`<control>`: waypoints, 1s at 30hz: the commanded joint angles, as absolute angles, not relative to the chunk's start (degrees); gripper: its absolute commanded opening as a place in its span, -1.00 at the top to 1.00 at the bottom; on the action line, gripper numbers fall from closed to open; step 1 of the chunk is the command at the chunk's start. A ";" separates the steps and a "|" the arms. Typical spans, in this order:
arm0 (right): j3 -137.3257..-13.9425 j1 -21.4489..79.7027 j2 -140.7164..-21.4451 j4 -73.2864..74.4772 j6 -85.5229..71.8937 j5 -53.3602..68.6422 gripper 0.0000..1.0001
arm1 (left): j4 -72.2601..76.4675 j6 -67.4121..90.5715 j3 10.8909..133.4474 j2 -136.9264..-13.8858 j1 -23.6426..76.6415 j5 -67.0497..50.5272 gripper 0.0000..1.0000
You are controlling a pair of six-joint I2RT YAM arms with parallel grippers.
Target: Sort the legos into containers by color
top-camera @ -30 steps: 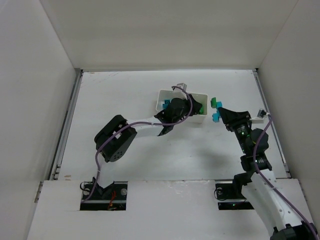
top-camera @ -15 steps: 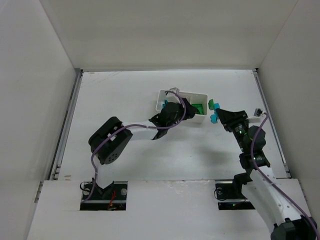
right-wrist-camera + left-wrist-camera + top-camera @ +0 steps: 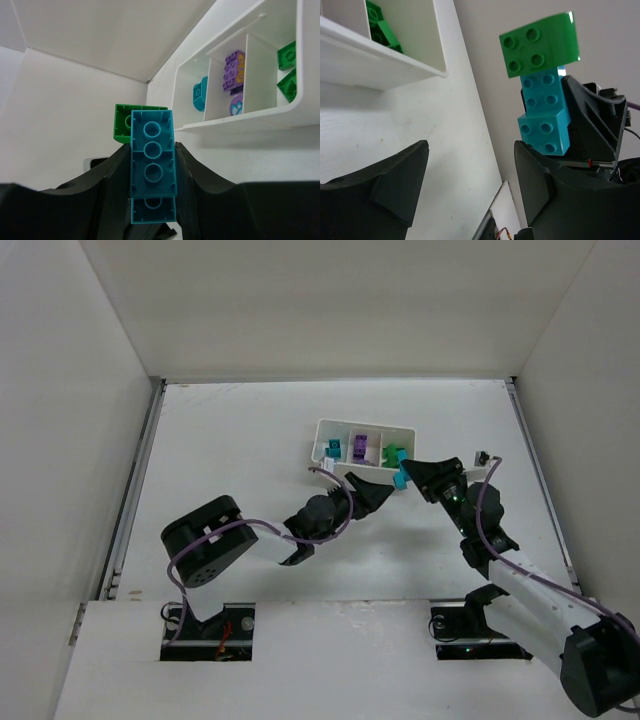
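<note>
The top view looks steeply down on the whole table from above its 6 o'clock edge. The wrist views sit low and close, left facing 2 o'clock, right 10 o'clock, sharing the tray and the teal-and-green stack.

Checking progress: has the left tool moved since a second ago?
Yes. The left tool was over the tray; now it sits below it in view.

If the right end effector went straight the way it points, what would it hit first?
Likely the white tray, at its green-brick end: the held teal-and-green lego stack leads toward it. Height is unclear, so it might pass over.
</note>
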State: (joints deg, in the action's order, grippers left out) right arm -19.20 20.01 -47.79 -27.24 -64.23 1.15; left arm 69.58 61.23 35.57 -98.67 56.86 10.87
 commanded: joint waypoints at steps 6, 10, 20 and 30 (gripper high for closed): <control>-20.13 23.33 -51.33 -38.14 -68.38 -3.69 0.34 | 87.28 63.64 34.81 -99.59 59.63 14.67 -0.23; -20.83 22.55 -50.98 -38.23 -68.38 -3.52 0.33 | 87.10 61.61 32.17 -96.07 58.84 16.34 -0.19; -22.94 24.74 -58.27 -41.83 -70.75 -2.99 0.33 | 87.10 60.12 33.05 -91.85 58.05 16.52 -0.40; -24.08 26.76 -61.70 -46.40 -74.88 -1.58 0.33 | 87.10 60.82 35.77 -92.99 57.17 16.52 -0.25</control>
State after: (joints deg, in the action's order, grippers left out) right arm -21.37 25.71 -60.95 -39.70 -72.97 -2.28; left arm 73.95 61.36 33.28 -93.34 57.63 15.92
